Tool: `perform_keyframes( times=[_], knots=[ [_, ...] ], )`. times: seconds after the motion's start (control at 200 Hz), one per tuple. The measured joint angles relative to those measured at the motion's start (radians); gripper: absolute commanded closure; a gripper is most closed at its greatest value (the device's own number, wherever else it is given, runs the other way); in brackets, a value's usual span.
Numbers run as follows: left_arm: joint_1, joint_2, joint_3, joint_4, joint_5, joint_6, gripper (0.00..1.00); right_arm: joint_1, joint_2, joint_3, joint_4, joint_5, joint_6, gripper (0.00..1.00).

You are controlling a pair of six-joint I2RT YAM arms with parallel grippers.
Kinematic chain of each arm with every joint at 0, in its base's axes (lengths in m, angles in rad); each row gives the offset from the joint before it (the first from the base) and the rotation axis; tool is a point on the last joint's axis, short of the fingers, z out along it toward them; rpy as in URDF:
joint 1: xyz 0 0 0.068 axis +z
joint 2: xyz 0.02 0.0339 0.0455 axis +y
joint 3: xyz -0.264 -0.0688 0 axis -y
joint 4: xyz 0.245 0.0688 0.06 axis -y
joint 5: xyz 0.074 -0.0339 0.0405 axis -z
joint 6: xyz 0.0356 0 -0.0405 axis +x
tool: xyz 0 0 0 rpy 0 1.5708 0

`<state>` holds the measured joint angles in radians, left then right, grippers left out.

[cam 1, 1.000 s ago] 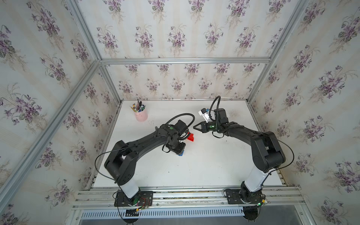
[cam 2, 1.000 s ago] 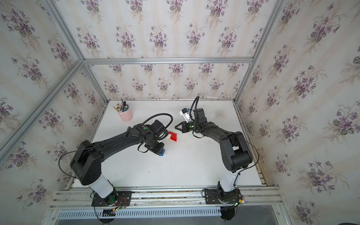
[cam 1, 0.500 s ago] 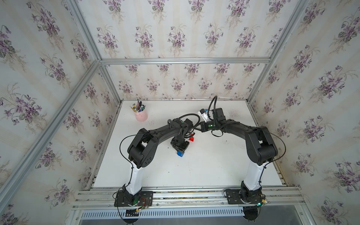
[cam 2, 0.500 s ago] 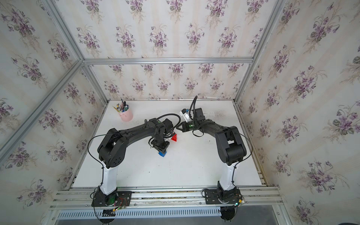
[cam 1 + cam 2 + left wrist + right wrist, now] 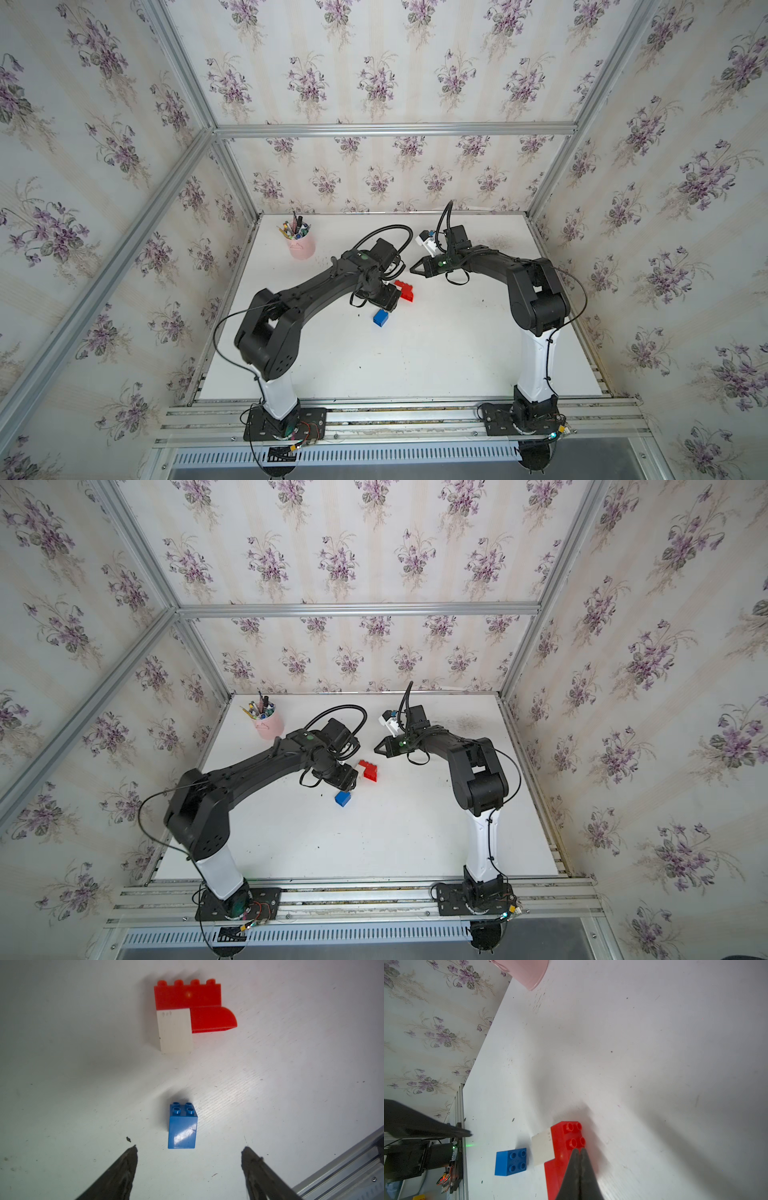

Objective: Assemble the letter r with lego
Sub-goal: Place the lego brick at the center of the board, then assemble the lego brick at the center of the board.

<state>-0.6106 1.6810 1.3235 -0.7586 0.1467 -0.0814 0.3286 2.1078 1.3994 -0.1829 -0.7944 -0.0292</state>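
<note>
A long red brick [image 5: 187, 996], a white brick [image 5: 174, 1031] and a short curved red brick [image 5: 212, 1020] lie joined flat on the table; in both top views they show as a red cluster [image 5: 405, 289] [image 5: 369, 769]. The blue brick [image 5: 182, 1126] [image 5: 380, 318] [image 5: 343, 798] lies alone, on its side, a short gap from the white brick [image 5: 543, 1150]. My left gripper [image 5: 190, 1148] is open, its fingers on either side just behind the blue brick and not touching it. My right gripper [image 5: 579, 1150] [image 5: 412, 269] is shut and empty, its tip over the studs of the red brick [image 5: 564, 1147].
A pink cup of pens [image 5: 301, 245] [image 5: 269, 725] stands at the table's back left. The aluminium frame rail [image 5: 342, 1174] runs along the table's front edge. Floral walls close in the table on three sides.
My left gripper has opened and let go of the blue brick, which now lies free on the table. My right gripper stays shut near the red bricks.
</note>
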Motion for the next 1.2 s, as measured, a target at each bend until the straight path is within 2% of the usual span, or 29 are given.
perform_keyframes(
  times=[0.18, 0.215, 0.26, 0.355, 0.43, 0.565, 0.799, 1.004, 1.199],
  knots=[
    [0.003, -0.474, -0.415, 0.286, -0.135, -0.115, 0.19, -0.004, 0.026, 0.010, -0.026, 0.004, -0.039, 1.00],
    [0.003, -0.563, -0.501, 0.367, -0.154, -0.142, 0.21, -0.005, 0.024, 0.008, -0.023, 0.004, -0.048, 1.00],
    [0.004, -0.667, -0.613, 0.469, -0.169, -0.177, 0.32, -0.006, 0.024, 0.008, -0.024, 0.004, -0.056, 1.00],
    [0.003, -0.808, -0.801, 0.633, -0.175, -0.249, 0.77, -0.008, 0.031, 0.020, -0.038, 0.003, -0.074, 1.00],
    [0.003, -0.852, -0.865, 0.688, -0.202, -0.318, 0.99, -0.007, 0.054, 0.051, -0.053, -0.011, -0.087, 1.00],
    [0.004, -0.819, -0.881, 0.718, -0.209, -0.390, 1.00, -0.007, 0.077, 0.084, -0.078, -0.031, -0.097, 1.00],
    [0.004, -0.619, -0.925, 0.801, -0.054, -0.445, 1.00, 0.006, 0.137, 0.179, -0.129, -0.047, -0.127, 1.00],
    [0.003, -0.450, -0.909, 0.883, 0.093, -0.467, 1.00, 0.026, 0.154, 0.182, -0.159, -0.055, -0.139, 1.00],
    [0.003, -0.341, -0.853, 0.899, 0.151, -0.461, 1.00, 0.029, 0.171, 0.190, -0.176, -0.064, -0.157, 1.00]
  ],
)
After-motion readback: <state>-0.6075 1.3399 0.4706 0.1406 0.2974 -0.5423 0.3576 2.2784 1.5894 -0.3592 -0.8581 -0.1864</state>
